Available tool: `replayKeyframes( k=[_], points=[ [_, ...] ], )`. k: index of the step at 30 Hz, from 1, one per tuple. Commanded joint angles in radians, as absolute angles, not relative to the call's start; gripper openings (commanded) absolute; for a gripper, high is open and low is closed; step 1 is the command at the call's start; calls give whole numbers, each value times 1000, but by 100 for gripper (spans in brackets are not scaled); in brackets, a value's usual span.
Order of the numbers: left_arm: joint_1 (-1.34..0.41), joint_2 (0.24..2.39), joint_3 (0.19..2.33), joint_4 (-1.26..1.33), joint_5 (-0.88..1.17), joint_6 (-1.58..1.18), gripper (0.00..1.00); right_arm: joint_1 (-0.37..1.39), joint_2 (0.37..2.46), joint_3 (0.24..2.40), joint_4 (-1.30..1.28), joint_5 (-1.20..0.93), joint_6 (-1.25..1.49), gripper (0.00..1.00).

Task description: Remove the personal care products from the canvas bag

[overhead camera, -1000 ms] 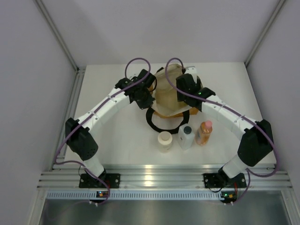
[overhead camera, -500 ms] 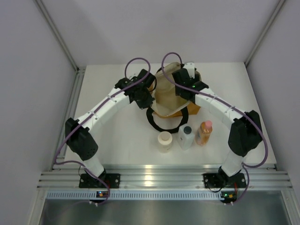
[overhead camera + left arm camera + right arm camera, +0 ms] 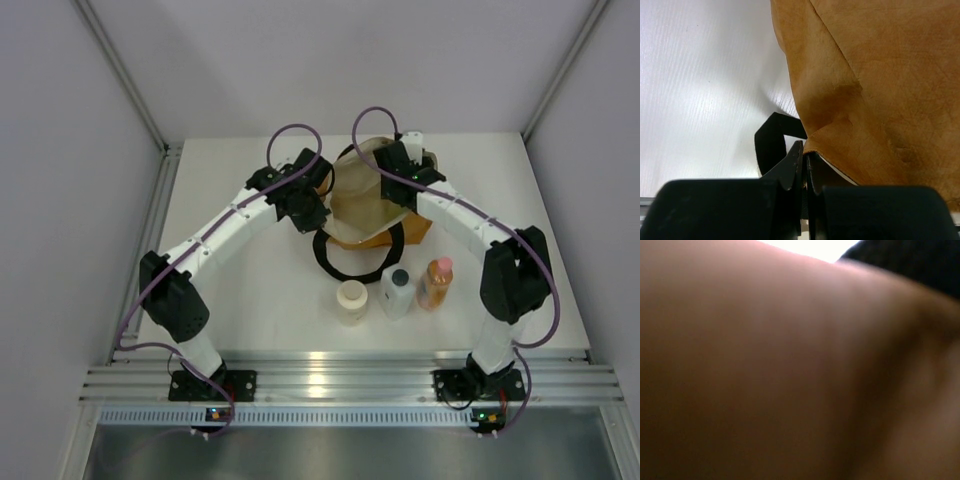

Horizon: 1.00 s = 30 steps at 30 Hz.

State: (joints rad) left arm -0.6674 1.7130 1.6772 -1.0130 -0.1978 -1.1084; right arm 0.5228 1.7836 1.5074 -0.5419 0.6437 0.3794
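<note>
Out at 6 o'clock of the bag (image 3: 362, 208): cream bottle (image 3: 352, 300), white bottle (image 3: 397, 290), orange bottle (image 3: 435, 282); fourth unseen, likely inside. Left claw (image 3: 804, 167) pinched tight on bag rim at 9 o'clock: best hold it high, mouth wide. Right claw (image 3: 392, 172) down in the mouth near 1 o'clock, camera all blurred cloth, opening cannot tell; should close on bottle, not lining.
</note>
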Motion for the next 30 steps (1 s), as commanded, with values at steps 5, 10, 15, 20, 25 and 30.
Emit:
replayKeyframes(
  k=[5, 10, 15, 20, 25, 30],
  points=[
    [-666, 1704, 1669, -989, -199, -1104, 0, 480, 1855, 1519, -554, 574, 368, 61],
    [-666, 1700, 1667, -992, -201, -1100, 0, 466, 1881, 1523, -549, 540, 362, 52],
    [-666, 1695, 1658, -992, -204, -1100, 0, 456, 1873, 1503, -506, 512, 353, 30],
    [-666, 1689, 1652, -992, -207, -1103, 0, 457, 1849, 1485, -482, 479, 347, 0],
    [-666, 1690, 1652, -991, -209, -1106, 0, 456, 1799, 1470, -442, 442, 336, 0],
    [-666, 1687, 1649, -989, -210, -1111, 0, 466, 1729, 1448, -379, 342, 298, 0]
  ],
)
